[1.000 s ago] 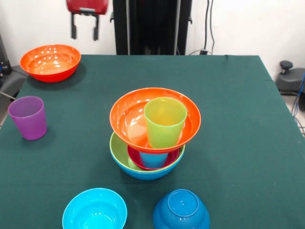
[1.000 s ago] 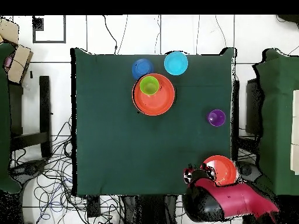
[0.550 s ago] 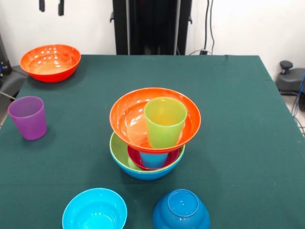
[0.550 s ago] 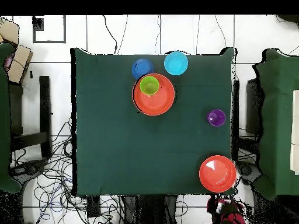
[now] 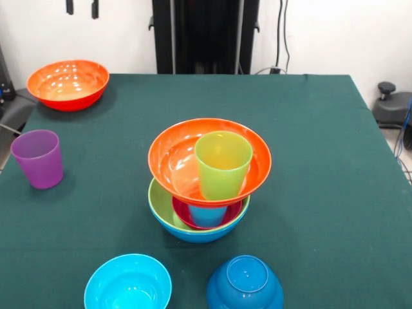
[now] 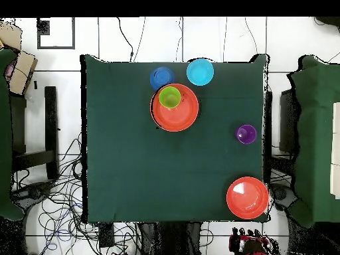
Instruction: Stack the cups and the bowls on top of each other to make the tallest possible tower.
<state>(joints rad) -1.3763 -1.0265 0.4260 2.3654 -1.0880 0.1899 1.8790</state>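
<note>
Tower (image 5: pixel 207 187) abt half built w/ lime cup (image 5: pixel 223 164) on top, 4 pieces left on table (image 5: pixel 322 161), hand (image 5: pixel 82 8) spread wide, empty.

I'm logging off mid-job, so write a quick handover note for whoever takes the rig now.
Gripper: drawn back high above the table's edge near the loose orange bowl; only its tips show, apart, holding nothing.
Tower, mid-table: blue bowl at the base, lime green bowl in it, then magenta bowl, light blue cup, a tilted orange bowl, and lime green cup inside it.
Left to stack: the loose orange bowl, purple cup, cyan bowl, upside-down dark blue bowl.
</note>
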